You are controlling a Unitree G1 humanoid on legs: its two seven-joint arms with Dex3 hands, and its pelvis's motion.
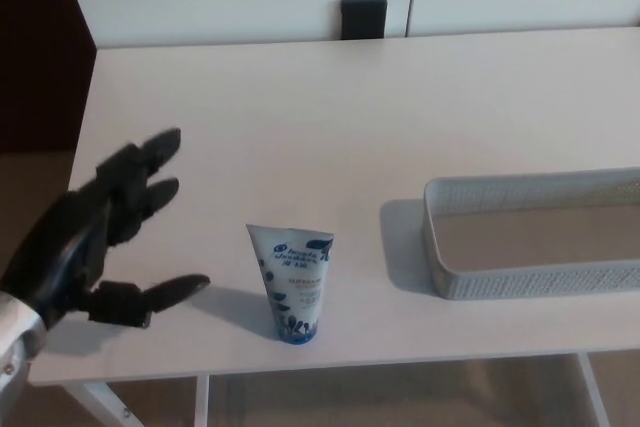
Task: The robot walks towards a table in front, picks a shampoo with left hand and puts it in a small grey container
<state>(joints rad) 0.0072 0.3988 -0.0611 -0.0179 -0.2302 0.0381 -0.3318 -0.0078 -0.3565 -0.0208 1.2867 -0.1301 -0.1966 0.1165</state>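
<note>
- Reaching for the small white plastic shampoo tube with blue print (pixel 293 282) is the step we judge to be in hand. It stands upright on its cap on the pale table (pixel 350 117), close to the near edge, with its flat crimped end on top.
- Our black left hand (pixel 105 232) hovers to the left of the tube, near it but not touching. It holds nothing: the fingers (pixel 150 152) are spread wide and the thumb (pixel 165 292) points toward the tube's lower half.
- The tube's long axis is vertical, so we judge the hand must travel sideways, rightward, and close round the middle of the body from the side.
- Our right hand does not show, so the left is the only one near the tube.
- The shallow grey perforated container (pixel 530 282) lies to the right of the tube, well apart from it and on the side away from the hand. Its right end runs out of the picture.
- Nothing lies between the hand and the tube, nor between the tube and the container.
- A small black rectangular object (pixel 363 17) sits far behind the tube at the table's far edge, out of the path. We cannot tell what it is.
- The risk, as we judge it, is that the tube rests on a narrow cap, so a thumb arriving first could tip it over.
</note>
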